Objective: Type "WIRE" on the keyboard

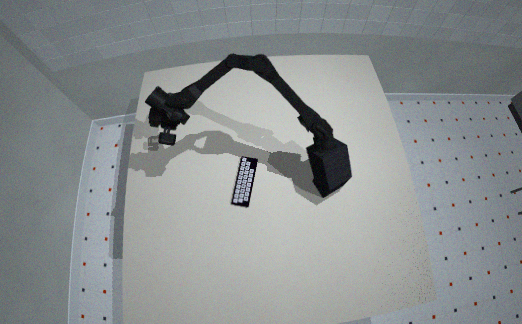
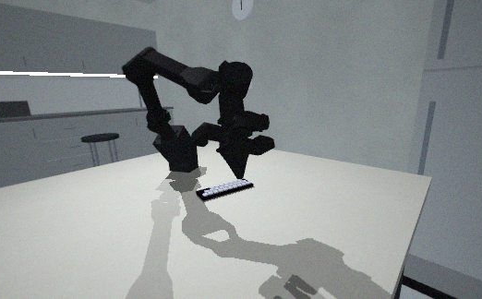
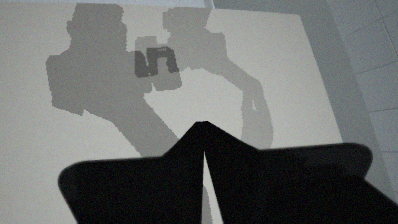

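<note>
A small black keyboard (image 1: 244, 181) with white keys lies flat near the middle of the cream table, left of the arm's base (image 1: 329, 166). It also shows in the exterior view (image 2: 224, 188). My gripper (image 1: 166, 138) is shut and empty. It hangs in the air over the table's far left part, well away from the keyboard and above the table surface. In the exterior view the shut fingertips (image 2: 240, 174) point down. In the wrist view the shut fingers (image 3: 204, 131) point at bare table with the arm's shadow; the keyboard is out of that view.
The table's left edge (image 1: 123, 165) runs close to the gripper, with dotted floor beyond it. A counter and a stool (image 2: 99, 138) stand in the background, off the table.
</note>
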